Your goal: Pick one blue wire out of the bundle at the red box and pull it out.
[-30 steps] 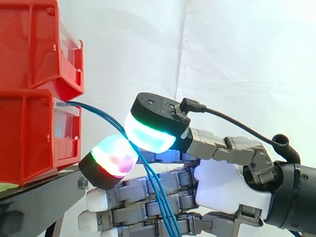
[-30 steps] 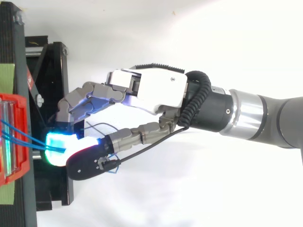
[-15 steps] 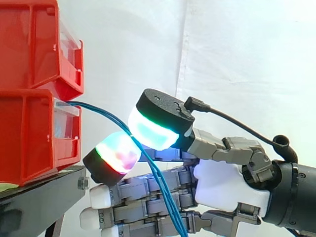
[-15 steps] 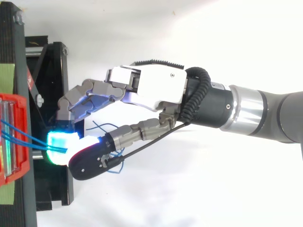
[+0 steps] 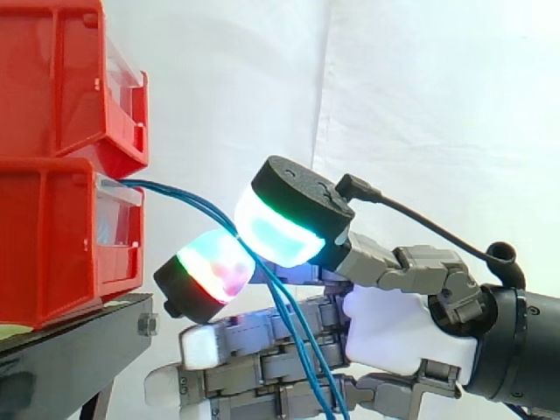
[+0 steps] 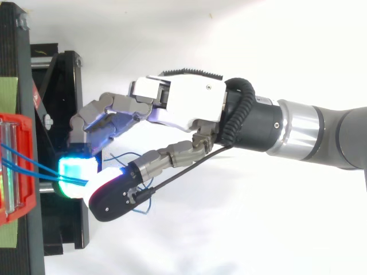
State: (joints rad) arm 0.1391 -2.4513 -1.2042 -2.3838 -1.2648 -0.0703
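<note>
Here, pinching the blue wires (image 5: pixel 179 192) between glowing fingers (image 5: pixel 276 232) of the hand (image 5: pixel 394 328), just beside the red box (image 5: pixel 52 236). Liable to drag out two strands together, seemingly both caught, or slip.

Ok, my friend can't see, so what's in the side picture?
The robot hand pinches thin blue wires between its glowing fingers. The wires run from the lower red box on the left, down past the palm.
</note>
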